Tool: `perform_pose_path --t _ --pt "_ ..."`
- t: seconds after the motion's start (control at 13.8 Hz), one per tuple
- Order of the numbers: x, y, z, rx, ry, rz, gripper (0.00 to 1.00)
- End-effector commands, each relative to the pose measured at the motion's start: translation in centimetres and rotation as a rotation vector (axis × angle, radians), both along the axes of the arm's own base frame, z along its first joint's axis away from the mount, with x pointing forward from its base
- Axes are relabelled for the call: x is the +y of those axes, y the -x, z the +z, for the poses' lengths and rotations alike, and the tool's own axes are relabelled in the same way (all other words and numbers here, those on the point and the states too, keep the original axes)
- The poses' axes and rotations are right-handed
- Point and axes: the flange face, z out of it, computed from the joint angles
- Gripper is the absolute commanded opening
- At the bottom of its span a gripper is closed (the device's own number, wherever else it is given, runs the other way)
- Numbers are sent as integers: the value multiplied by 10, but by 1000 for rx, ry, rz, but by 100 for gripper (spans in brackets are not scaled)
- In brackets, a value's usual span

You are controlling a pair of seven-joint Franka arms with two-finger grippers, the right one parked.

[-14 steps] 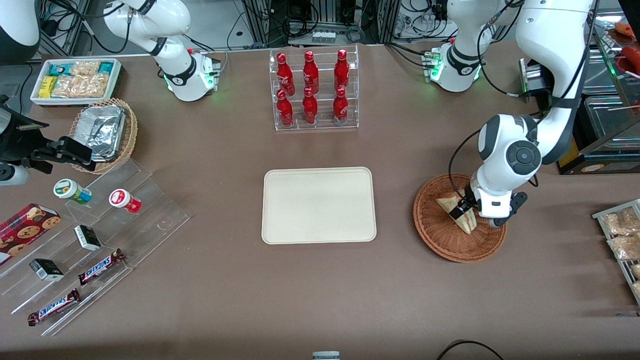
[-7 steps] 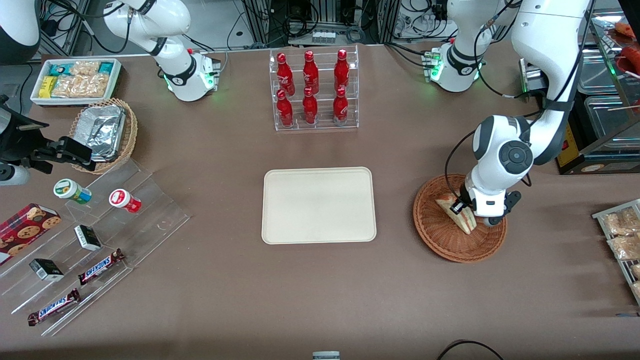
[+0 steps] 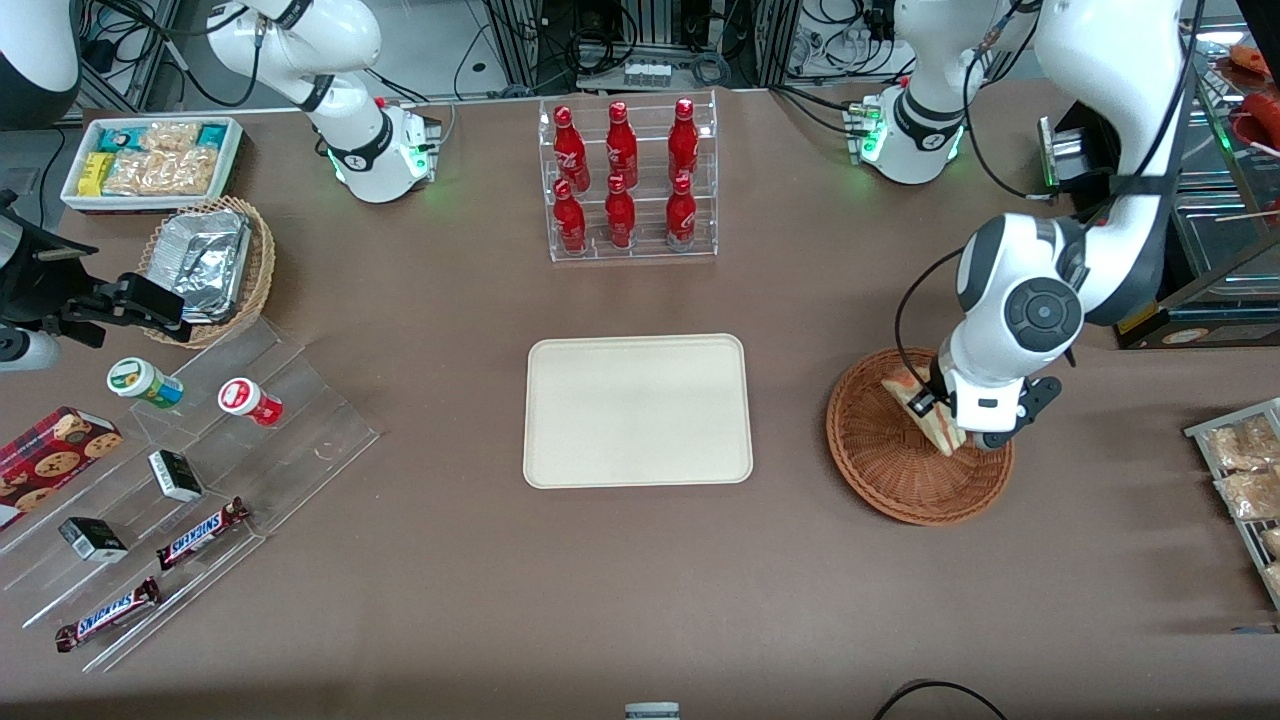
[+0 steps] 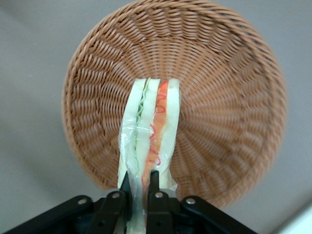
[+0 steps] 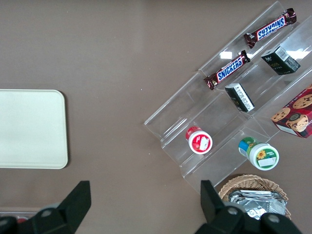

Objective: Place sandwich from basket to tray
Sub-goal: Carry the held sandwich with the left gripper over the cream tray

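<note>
The sandwich (image 3: 922,408), a wrapped wedge of pale bread with red and green filling, hangs above the round reddish-brown wicker basket (image 3: 885,468). My left gripper (image 3: 938,416) is shut on it, over the part of the basket farther from the front camera. In the left wrist view the black fingers (image 4: 156,189) pinch the sandwich (image 4: 150,126) at its lower end, and the basket (image 4: 234,92) lies below it. The cream-white tray (image 3: 637,410) lies flat beside the basket, toward the parked arm's end, and shows in the right wrist view (image 5: 29,127).
A clear rack of red bottles (image 3: 626,178) stands farther from the front camera than the tray. A clear stepped stand (image 3: 190,480) with snacks, a tan basket of foil trays (image 3: 210,265) and a white bin of packets (image 3: 150,160) lie toward the parked arm's end. A wire rack (image 3: 1245,480) sits near the working arm's edge.
The left gripper has risen with the sandwich in it and shifted slightly away from the front camera; the sandwich has lifted off the basket's floor.
</note>
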Motion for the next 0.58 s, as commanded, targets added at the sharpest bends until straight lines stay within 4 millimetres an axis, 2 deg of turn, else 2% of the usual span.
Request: perform_pose_path --t 0.0,0.07,0.22,0.36,0.51 --pt "-52 -4 58 13 -4 -76 0" --pt "-73 -5 75 -7 11 -99 0" --pt "-129 -4 82 -24 43 -169 0" --pt "-196 18 68 -17 52 -272 0" --pt "-255 23 44 -4 65 -310 0"
